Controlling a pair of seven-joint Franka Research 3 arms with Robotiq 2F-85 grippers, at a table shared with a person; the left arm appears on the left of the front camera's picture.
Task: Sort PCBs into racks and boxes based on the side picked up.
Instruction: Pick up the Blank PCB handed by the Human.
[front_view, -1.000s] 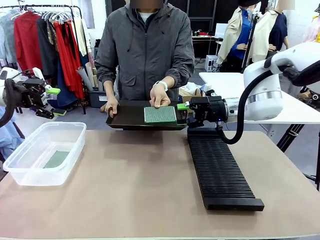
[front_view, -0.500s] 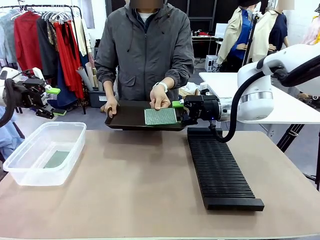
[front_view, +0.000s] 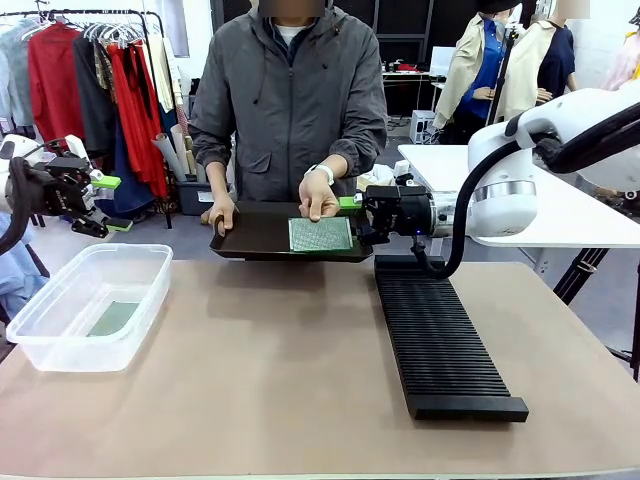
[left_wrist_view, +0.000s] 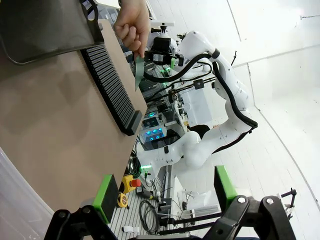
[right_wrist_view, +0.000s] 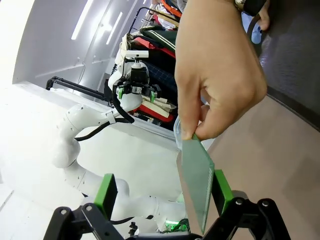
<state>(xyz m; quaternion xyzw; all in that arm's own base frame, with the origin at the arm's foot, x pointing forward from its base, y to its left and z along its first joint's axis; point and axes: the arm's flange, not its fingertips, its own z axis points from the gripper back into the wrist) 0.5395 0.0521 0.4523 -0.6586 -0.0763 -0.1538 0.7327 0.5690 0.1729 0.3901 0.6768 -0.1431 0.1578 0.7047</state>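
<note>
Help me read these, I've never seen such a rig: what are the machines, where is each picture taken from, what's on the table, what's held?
Two white robot arms share a table with a person. The wide picture looks across the table from the robot's side; the other two come from cameras on each arm's wrist, looking along its fingers. On the table lie a clear tub with one circuit board inside and a long black slotted rack. The person steadies a black tray at the far edge and holds a speckled green board upright by its top edge. The right hand is open around that board, not yet gripping. The left hand hangs open at the side.
</note>
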